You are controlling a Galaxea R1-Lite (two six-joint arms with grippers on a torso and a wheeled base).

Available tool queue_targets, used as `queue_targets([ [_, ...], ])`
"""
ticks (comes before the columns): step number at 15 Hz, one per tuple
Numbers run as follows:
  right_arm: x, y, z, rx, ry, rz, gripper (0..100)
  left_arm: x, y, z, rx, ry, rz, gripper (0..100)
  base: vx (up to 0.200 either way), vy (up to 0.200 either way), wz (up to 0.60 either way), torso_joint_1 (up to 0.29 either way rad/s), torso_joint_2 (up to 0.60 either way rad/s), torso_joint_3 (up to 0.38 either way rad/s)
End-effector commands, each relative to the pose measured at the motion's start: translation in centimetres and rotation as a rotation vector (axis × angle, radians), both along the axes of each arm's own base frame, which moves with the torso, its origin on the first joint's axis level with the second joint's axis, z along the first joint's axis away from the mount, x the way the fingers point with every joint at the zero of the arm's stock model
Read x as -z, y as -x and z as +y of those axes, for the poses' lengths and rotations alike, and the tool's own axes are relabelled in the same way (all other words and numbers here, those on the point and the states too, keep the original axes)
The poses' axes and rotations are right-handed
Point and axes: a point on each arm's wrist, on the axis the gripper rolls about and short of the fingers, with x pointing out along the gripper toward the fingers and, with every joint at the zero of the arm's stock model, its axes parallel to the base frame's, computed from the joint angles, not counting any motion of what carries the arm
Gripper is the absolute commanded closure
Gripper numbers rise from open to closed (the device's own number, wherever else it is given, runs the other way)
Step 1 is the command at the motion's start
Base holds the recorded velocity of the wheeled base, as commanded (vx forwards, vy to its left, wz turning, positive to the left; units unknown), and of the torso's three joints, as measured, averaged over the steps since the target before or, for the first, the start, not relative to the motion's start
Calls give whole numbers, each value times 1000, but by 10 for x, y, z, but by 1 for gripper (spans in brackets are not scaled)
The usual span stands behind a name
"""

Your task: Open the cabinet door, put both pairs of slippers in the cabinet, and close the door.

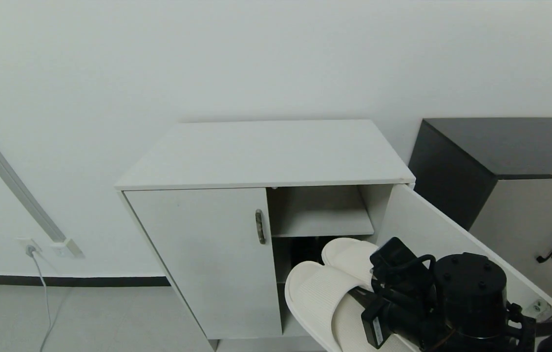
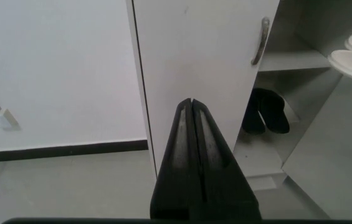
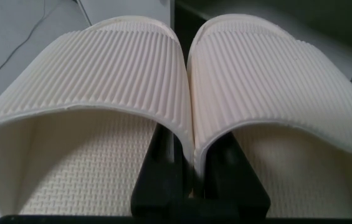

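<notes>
Jaws of our right gripper (image 3: 189, 180) pinch the white slippers (image 1: 327, 293) together by their inner edges, toes aimed at the open right half of the cabinet (image 1: 276, 151) just ahead, while our left gripper (image 2: 191, 121), jaws pressed together, hangs farther off.

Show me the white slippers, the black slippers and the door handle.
white slippers (image 3: 119, 68): right wrist view, ribbed strap of one slipper.
black slippers (image 2: 277, 115): left wrist view, top of one slipper.
door handle (image 1: 260, 226): head view, middle of the metal bar.
</notes>
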Motion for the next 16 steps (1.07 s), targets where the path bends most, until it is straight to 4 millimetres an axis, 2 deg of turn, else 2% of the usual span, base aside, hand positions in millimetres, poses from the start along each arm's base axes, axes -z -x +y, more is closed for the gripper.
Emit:
queue_targets([
  [1,3,-1,1,0,6,5,100,0,0,0,-1,0,0,100,0,0,0,-207,520,320],
  [9,10,-1,2,-2,2,-1,100,0,0,0,-1,0,0,100,0,0,0,-177,499,323],
  [16,12,1,4,-9,0,-4,100,0,0,0,-1,0,0,100,0,0,0,-113,461,343],
])
